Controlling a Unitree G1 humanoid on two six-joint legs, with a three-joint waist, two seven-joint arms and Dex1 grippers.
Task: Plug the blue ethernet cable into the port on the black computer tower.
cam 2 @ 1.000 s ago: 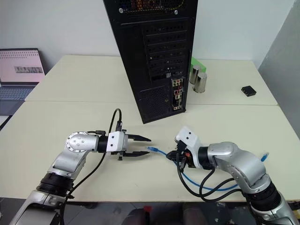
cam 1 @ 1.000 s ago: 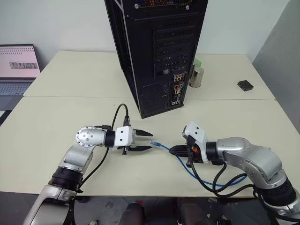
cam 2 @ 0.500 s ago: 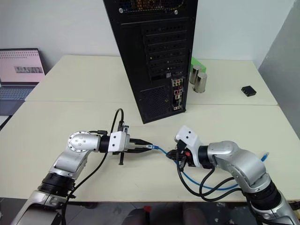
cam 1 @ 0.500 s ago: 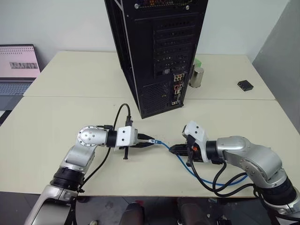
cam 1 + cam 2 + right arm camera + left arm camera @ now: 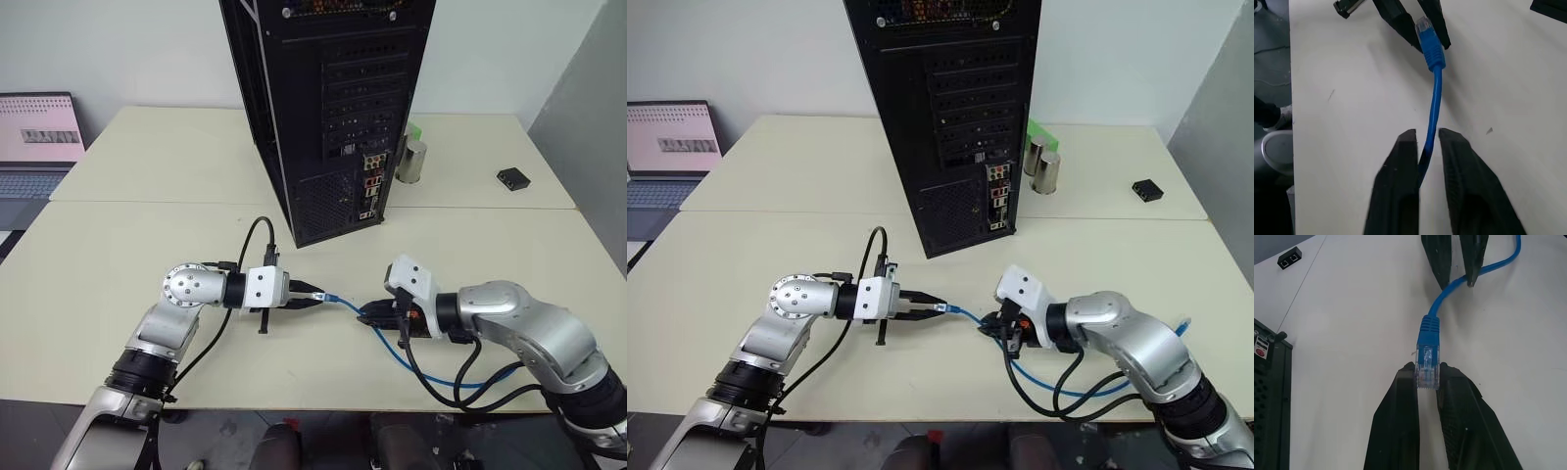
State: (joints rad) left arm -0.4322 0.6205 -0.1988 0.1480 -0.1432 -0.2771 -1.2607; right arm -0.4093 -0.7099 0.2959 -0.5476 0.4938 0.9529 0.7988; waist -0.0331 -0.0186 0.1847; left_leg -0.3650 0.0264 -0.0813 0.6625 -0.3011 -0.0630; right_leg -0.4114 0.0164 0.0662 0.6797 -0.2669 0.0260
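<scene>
Blue cable [image 5: 364, 320] strung above the table [image 5: 98, 255], in front of the computer tower [image 5: 328, 108]. Clear plug pinched in the left gripper [image 5: 1427, 377]. Cord between the right gripper [image 5: 1427, 142]'s slightly parted fingers, grip unclear.

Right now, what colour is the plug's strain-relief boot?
Bright blue boot, clearest in the left wrist view.
</scene>
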